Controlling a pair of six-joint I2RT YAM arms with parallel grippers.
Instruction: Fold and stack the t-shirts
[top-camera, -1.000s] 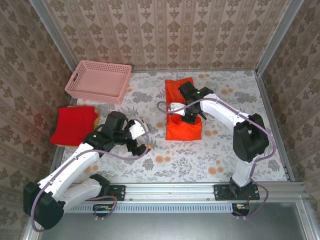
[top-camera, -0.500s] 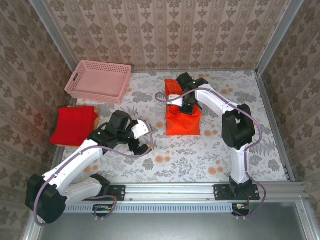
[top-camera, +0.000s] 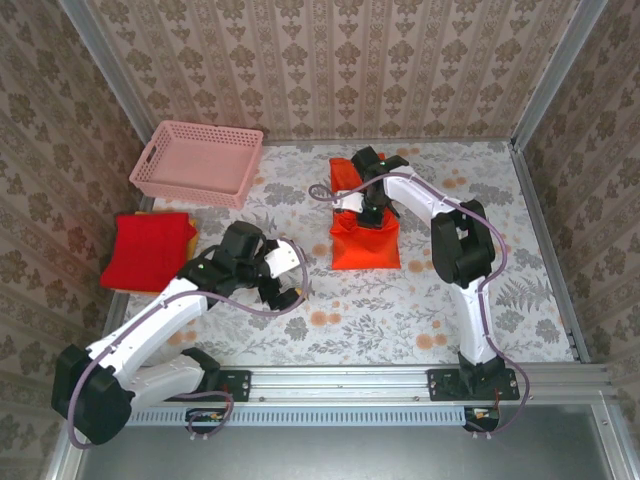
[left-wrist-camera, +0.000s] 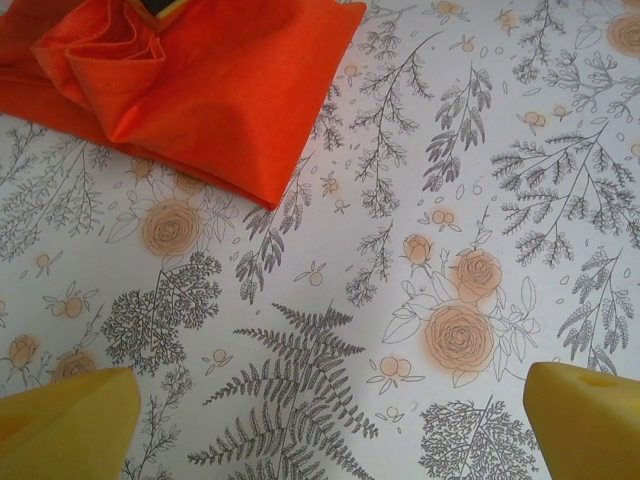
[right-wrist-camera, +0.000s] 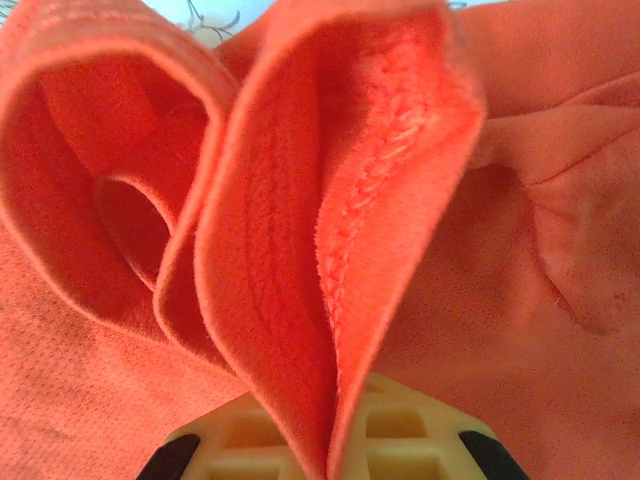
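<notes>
- The orange t-shirt (top-camera: 366, 252) lies part-folded at the far centre of the floral worktop (top-camera: 400, 315).
- The right gripper (top-camera: 372, 212) has its jaws pinching a bunched, stitched hem of it.
- The left gripper (left-wrist-camera: 330, 420) hovers just near-left of that shirt, jaws spread wide.
- The red t-shirt (top-camera: 148, 248) sits folded at the left edge, just nearer than the pink basket (top-camera: 197, 162).

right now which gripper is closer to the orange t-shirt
Right. The right gripper grips a fold of the orange t-shirt; the left gripper hangs open off its near-left corner.
</notes>
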